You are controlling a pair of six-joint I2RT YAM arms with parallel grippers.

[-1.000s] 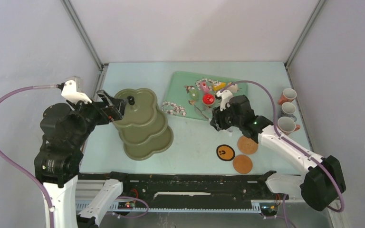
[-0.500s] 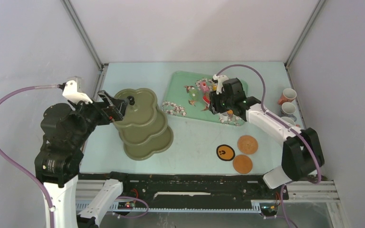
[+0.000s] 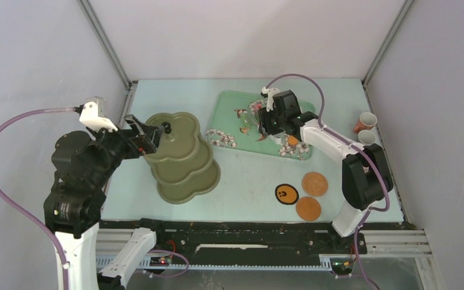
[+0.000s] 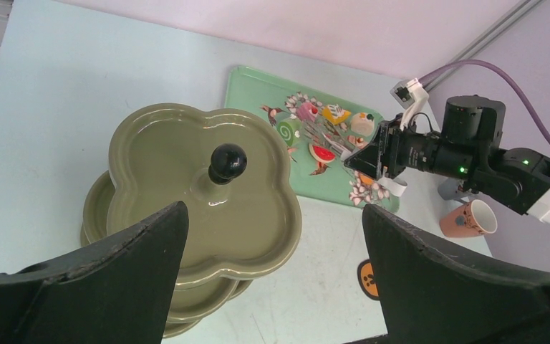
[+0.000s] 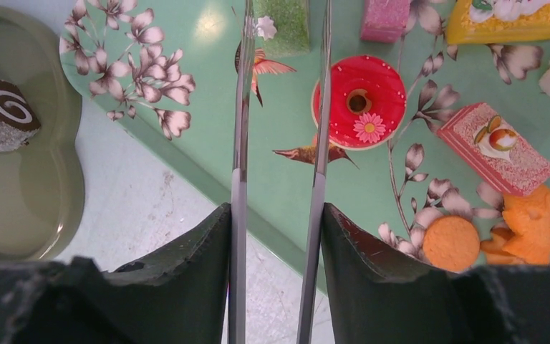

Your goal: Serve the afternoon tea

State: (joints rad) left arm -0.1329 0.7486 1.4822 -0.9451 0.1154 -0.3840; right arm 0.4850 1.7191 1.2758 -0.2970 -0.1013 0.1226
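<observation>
Top external view showed a pale mint table (image 3: 248,175) walled by grey panels (image 3: 235,36). Right fingers (image 5: 172,287) clamped metal tongs (image 5: 238,179) above the mint-green floral tray (image 5: 358,193); left fingers (image 4: 100,287) stood apart.

Our white-and-black left arm (image 3: 75,181) stands up from its base at the near left and bends forward. Its black two-finger left gripper (image 3: 141,134) points to the right with the jaws spread wide and nothing between them. Our white right arm (image 3: 332,142) stretches far forward and to the left from an elbow folded at the right side, wrist tilted down. Its black right gripper (image 5: 276,215) is closed partway on a pair of thin metal tongs (image 5: 240,143). One finger (image 5: 186,265) presses each blade from outside, and the blades run forward side by side.
</observation>
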